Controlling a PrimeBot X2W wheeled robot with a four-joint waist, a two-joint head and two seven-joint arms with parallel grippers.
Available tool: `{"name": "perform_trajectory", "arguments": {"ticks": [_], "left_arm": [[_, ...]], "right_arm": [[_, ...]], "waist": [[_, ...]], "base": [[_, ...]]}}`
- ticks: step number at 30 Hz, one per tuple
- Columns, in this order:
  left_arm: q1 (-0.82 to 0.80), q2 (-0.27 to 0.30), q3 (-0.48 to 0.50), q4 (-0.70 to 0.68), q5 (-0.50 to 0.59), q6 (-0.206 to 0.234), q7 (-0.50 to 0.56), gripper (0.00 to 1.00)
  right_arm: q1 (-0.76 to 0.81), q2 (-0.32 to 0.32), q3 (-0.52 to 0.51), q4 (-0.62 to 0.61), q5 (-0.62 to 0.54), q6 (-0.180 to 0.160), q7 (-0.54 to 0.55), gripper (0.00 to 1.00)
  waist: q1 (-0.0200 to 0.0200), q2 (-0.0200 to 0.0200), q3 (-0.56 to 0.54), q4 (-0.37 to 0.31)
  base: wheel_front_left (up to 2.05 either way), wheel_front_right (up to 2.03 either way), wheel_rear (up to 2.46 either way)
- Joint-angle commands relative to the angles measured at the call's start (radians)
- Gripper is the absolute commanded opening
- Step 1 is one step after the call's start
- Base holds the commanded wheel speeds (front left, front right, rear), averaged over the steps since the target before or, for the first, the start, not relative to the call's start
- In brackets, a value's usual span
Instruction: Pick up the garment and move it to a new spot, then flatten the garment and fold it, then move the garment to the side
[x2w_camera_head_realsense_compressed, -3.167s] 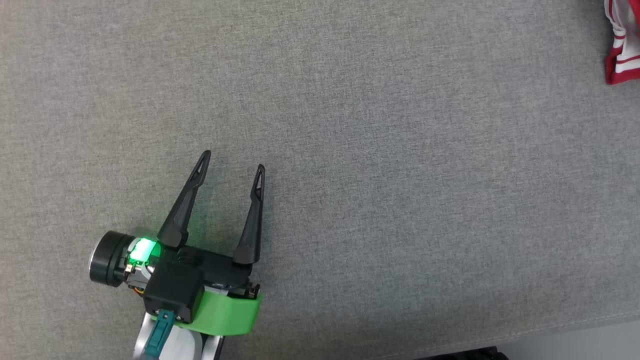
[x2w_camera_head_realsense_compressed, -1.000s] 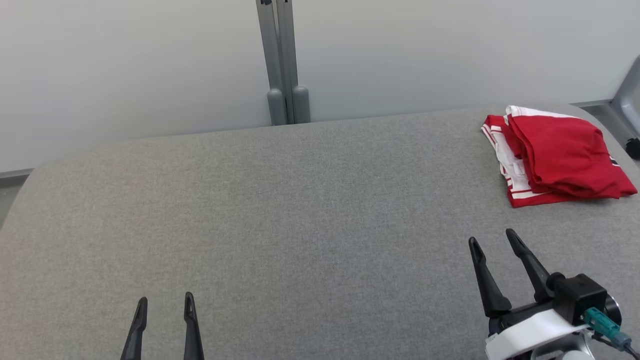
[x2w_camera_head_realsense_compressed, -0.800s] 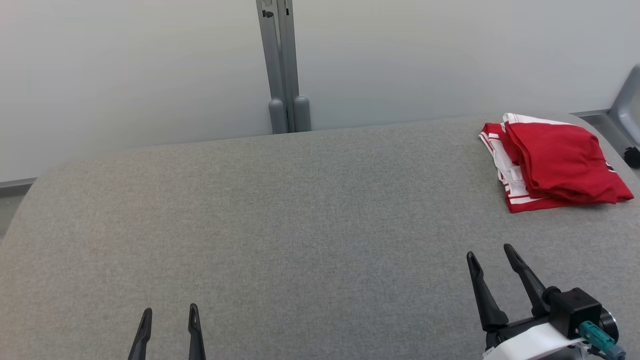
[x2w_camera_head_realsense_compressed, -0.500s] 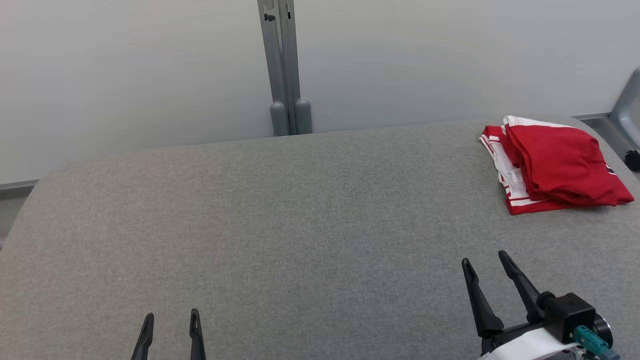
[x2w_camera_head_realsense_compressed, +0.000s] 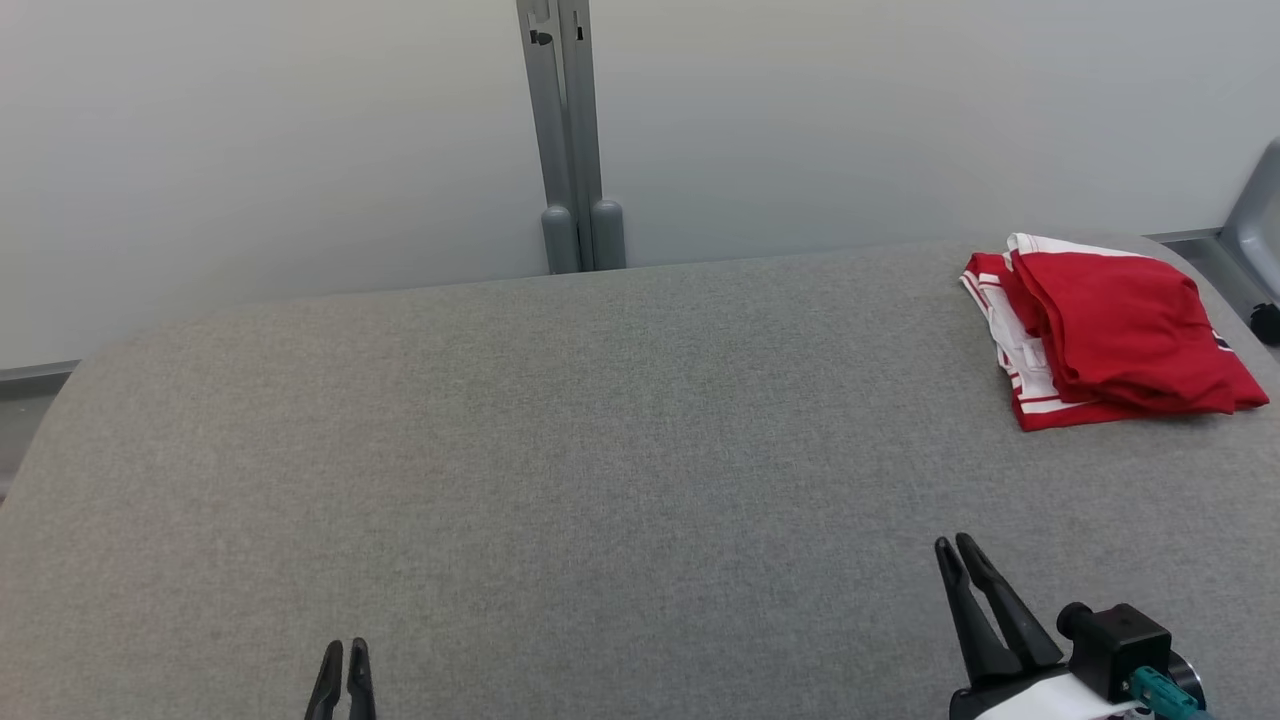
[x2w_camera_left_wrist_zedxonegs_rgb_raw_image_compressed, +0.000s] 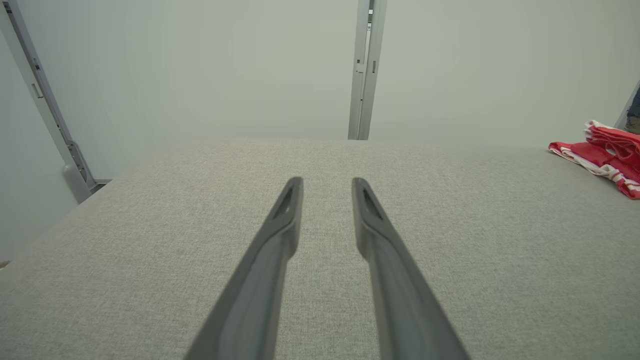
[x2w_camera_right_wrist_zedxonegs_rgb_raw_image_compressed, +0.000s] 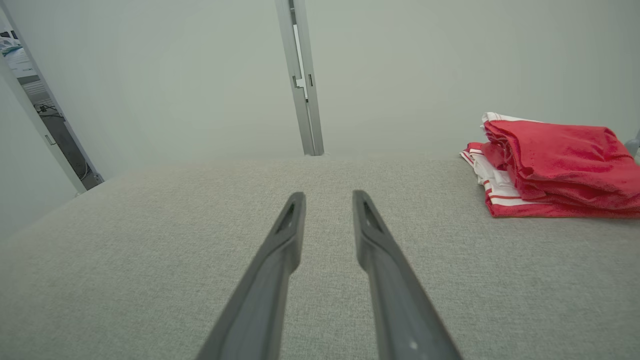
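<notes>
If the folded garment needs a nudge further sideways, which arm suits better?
Right. The right end effector sits much nearer the garment; the left end effector is far over on the other side.

Head view high, angled down, wrist views low, perhaps skimming, all sharing garment (x2w_camera_head_realsense_compressed: 1120, 340)

The right gripper (x2w_camera_head_realsense_compressed: 951, 541) has two long matte black fingers (x2w_camera_head_realsense_compressed: 1012, 612), broad at the base and tapering to thin tips, each with a narrow slot near the tip. Beside their base sits a black boxy housing (x2w_camera_head_realsense_compressed: 1115, 635). A white band (x2w_camera_head_realsense_compressed: 1040, 700) wraps the wrist just below that housing, and a teal plug (x2w_camera_head_realsense_compressed: 1157, 688) sticks out beside it. The left gripper (x2w_camera_head_realsense_compressed: 345, 645) has fingers (x2w_camera_left_wrist_zedxonegs_rgb_raw_image_compressed: 280, 235) of the same look.
</notes>
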Motion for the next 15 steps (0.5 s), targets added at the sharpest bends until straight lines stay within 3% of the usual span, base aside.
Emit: {"name": "perform_trajectory", "arguments": {"ticks": [1, 15], "left_arm": [[-0.001, 0.000, 0.000, -0.020, -0.040, -0.002, 0.000, 0.00], [-0.092, 0.021, 0.021, 0.043, -0.328, -0.036, 0.054, 0.00]], "right_arm": [[-0.008, 0.000, -0.005, -0.014, 0.040, 0.000, 0.005, 0.00], [-0.055, 0.003, -0.044, 0.017, 0.302, 0.000, 0.062, 0.00]], "waist": [[0.0001, 0.0000, 0.002, 0.000], [0.0001, 0.0000, 0.013, 0.002]], "base": [[0.00, 0.00, 0.00], [0.00, 0.00, 0.00]]}}
